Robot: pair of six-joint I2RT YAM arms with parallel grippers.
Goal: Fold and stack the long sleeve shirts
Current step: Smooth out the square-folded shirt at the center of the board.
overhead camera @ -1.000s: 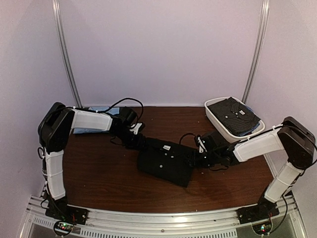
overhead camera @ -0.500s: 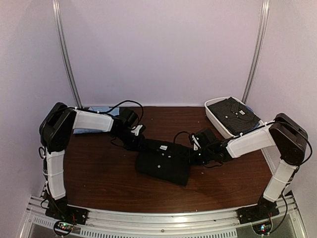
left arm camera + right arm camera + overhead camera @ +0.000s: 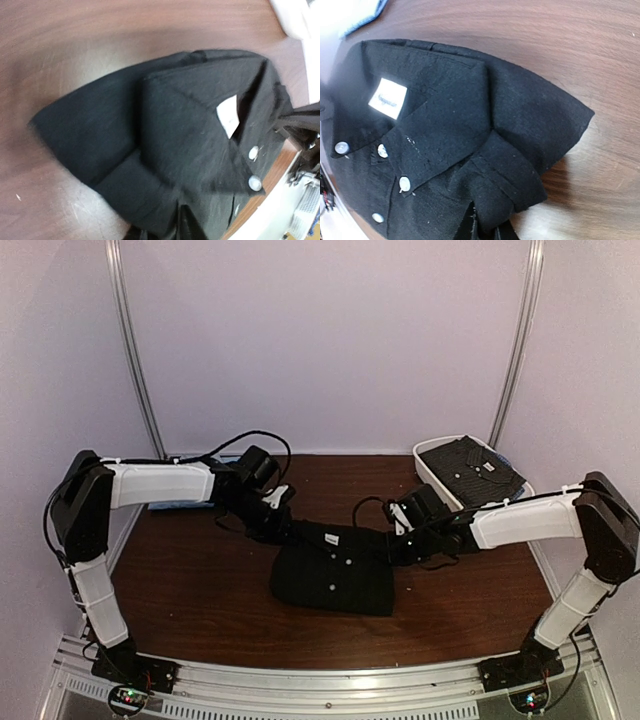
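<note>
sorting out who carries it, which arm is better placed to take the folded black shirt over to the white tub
Right, probably. The right claw pinches the black shirt at its right edge, and the white tub sits just behind that arm. The left claw would have to cross the table.

Dim pinkish top view, soft glare on the bench (image 3: 75,55) in wrist views, shirt (image 3: 175,145) slightly blurred, bright corners washed out

Wood table (image 3: 200,590): black shirt (image 3: 335,575), tub (image 3: 432,480) (white).

Folded black shirt (image 3: 165,145) on wooden table (image 3: 75,40)
</note>
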